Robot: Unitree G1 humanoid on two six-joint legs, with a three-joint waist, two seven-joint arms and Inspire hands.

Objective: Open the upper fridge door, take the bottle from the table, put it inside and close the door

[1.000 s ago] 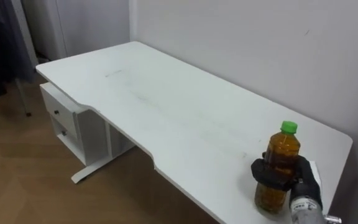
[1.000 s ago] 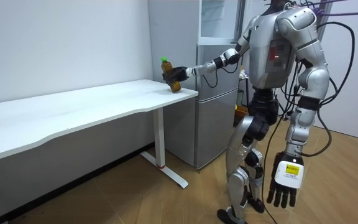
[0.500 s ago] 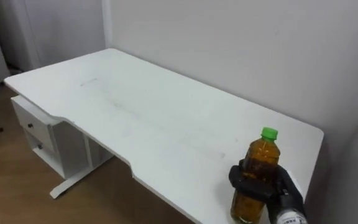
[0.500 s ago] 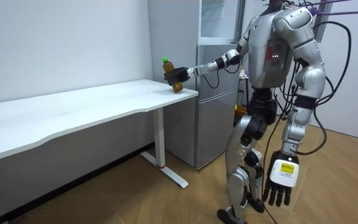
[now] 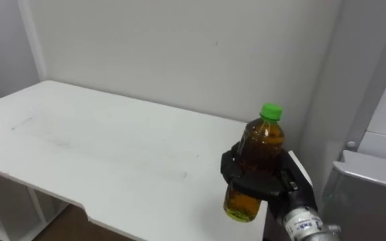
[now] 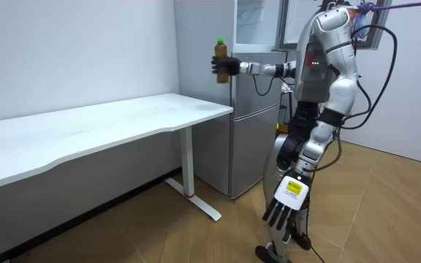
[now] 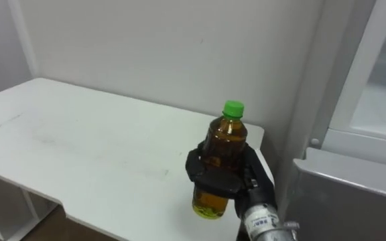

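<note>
Left eye view: holds the bottle [image 5: 260,144] upright in the right hand [image 5: 273,186], fingers wrapped tight round its middle. Hangs in the air over the desk's [image 5: 99,147] right end now, no longer standing on it. Sits high up in the room view, level with the top part of the fridge [image 6: 251,117]. Lets the left hand [image 6: 287,199] hang low, fingers loose and empty. Means the lift is done; still has to go into the upper fridge.

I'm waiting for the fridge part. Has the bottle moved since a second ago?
Yes. The right hand has lifted the bottle higher above the table and toward the fridge.
</note>
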